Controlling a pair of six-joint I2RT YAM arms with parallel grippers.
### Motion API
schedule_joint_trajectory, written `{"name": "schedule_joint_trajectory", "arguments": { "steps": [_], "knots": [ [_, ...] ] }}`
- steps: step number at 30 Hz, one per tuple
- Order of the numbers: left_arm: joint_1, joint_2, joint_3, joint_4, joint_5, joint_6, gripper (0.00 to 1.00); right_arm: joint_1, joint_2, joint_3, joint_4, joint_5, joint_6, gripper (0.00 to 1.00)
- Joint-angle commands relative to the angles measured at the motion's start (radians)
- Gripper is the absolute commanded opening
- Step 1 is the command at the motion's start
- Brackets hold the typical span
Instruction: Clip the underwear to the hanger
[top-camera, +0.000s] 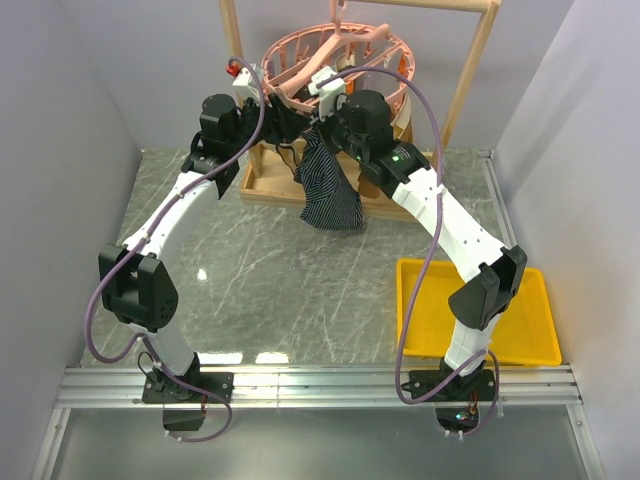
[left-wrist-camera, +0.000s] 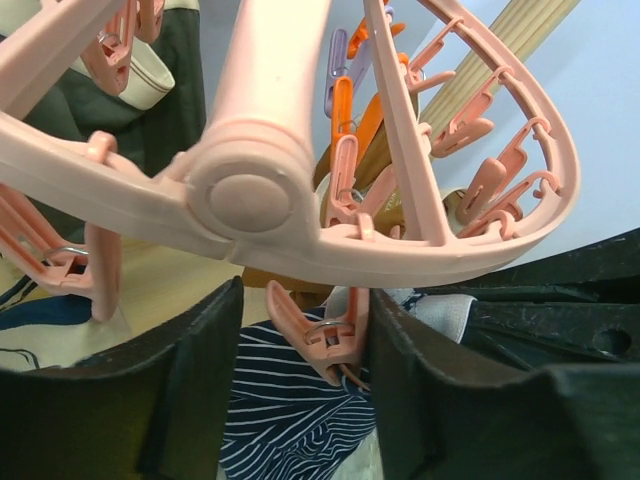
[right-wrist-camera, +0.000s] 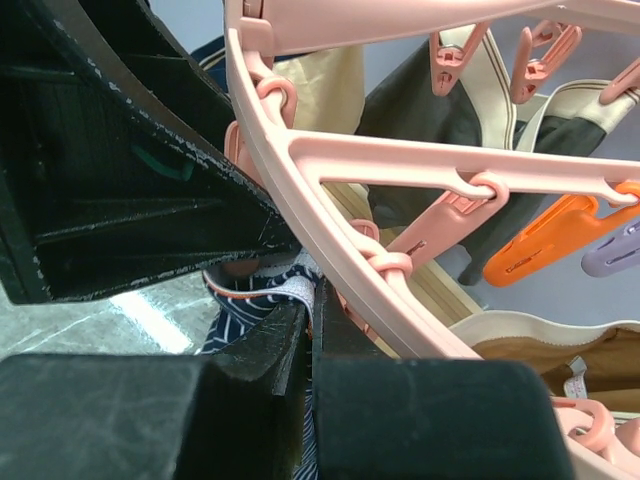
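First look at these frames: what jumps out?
The round pink plastic clip hanger, hung from the wooden rack frame at the far edge, draws the eye first. Just beneath it, the dark navy striped underwear dangles between both arms, its top edge pinched in the right pincer, while the left pincer stands open around one pink peg. A yellow plastic tray sits by the right arm's base.

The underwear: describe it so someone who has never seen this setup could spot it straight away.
At the table's far edge a wooden rack holds a round pink hanger. Under its front rim, between the left arm and the right arm, dangles the underwear: dark navy with thin pale stripes, unlike the plain beige and dark clothes hanging there.
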Motion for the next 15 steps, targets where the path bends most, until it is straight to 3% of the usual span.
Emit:
{"name": "schedule_joint_trajectory", "arguments": {
  "steps": [1,7,10,12,15],
  "knots": [
    [0.005,-0.005,0.042,0.013,0.016,-0.009,0.56,-0.002,0.001,0.041,0.049,-0.006,-0.004,0.00],
    [0.018,-0.040,0.030,0.039,0.037,-0.052,0.81,-0.003,0.004,0.036,0.037,-0.047,-0.007,0.00],
    [0.037,-0.072,-0.003,0.084,0.095,-0.101,0.86,-0.002,0.003,0.027,0.028,-0.067,-0.004,0.00],
    [0.062,-0.093,-0.045,0.144,0.123,-0.135,0.94,-0.003,0.003,0.021,0.020,-0.087,-0.001,0.00],
    [0.088,-0.127,-0.084,0.171,0.170,-0.178,0.96,-0.002,0.000,0.015,0.005,-0.113,0.005,0.01]
  ]
}}
